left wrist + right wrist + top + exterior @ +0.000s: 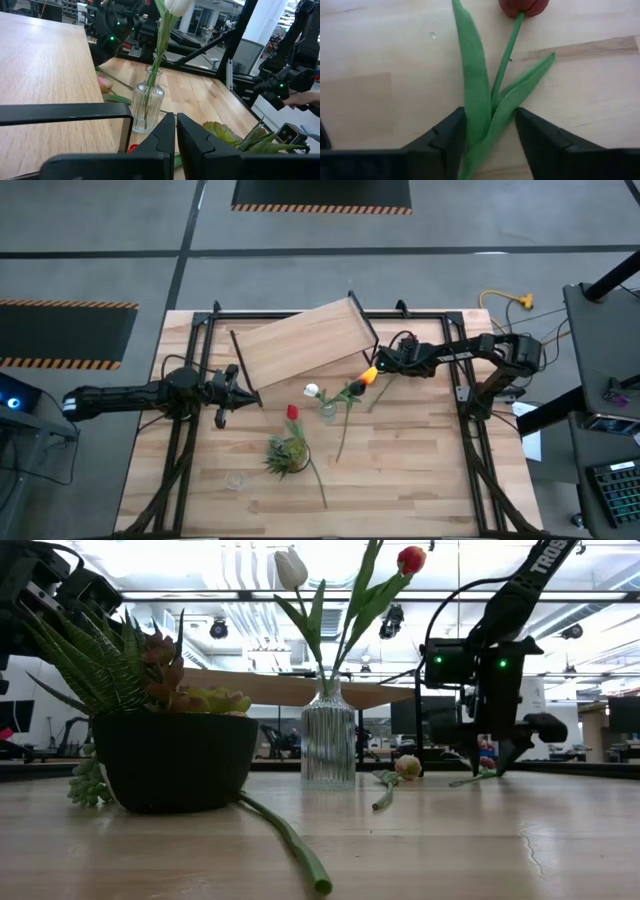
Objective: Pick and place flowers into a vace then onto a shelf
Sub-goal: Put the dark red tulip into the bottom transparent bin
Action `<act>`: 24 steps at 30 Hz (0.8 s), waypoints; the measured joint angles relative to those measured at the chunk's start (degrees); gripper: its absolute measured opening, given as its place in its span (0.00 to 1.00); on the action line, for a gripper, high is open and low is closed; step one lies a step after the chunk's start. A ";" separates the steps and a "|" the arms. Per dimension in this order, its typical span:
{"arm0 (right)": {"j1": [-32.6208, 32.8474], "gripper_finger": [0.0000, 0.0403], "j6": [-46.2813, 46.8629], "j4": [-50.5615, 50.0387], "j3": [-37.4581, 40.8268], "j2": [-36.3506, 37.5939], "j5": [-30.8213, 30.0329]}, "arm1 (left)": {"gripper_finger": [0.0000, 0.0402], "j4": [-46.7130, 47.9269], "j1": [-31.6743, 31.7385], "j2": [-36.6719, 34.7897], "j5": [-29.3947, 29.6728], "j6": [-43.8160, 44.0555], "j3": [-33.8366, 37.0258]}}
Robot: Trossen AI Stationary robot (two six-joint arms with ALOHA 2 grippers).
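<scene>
1. Flower on table (506, 55): one stem with dark red head and two long leaves, lying flat on the tabletop (420, 450), its stalk and leaves between the right gripper's fingers.
2. Right gripper (490, 132): arm reaching in from the table's right edge, low over the wood; fingers closing around the leaves, not yet pressing them.
3. Flowers in vase: two, one white (291, 567), one red (411, 558), upright in a ribbed glass vase (328, 745) at mid-table.
4. Loose stems: two more lying flat, one by the potted plant (165, 755).
5. Shelf (300, 340): one, behind the vase.
6. Left gripper (176, 131): fingers pressed together, hovering beside the shelf's near corner.
</scene>
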State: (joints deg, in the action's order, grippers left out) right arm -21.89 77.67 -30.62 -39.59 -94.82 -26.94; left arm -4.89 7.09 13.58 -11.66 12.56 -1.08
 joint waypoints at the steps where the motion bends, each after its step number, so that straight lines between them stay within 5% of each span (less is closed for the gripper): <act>1: 0.00 0.34 -0.09 -0.28 0.00 0.10 0.09 | 0.00 0.00 0.00 0.00 0.02 0.00 0.00; 12: 0.34 0.05 -4.25 -3.23 -0.02 0.91 1.52 | 0.00 0.00 0.00 0.00 0.01 0.00 0.00; 20: 3.62 0.03 -5.45 -11.29 1.03 9.73 7.91 | 0.00 0.00 0.00 0.00 0.01 0.00 0.00; 24: 6.69 0.03 -2.42 -16.37 0.81 16.91 6.36 | 0.00 0.00 0.00 0.00 0.02 0.00 0.00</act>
State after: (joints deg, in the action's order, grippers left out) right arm -15.20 75.24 -46.99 -38.79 -77.91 -20.57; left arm -4.89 7.09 13.58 -11.64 12.56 -1.08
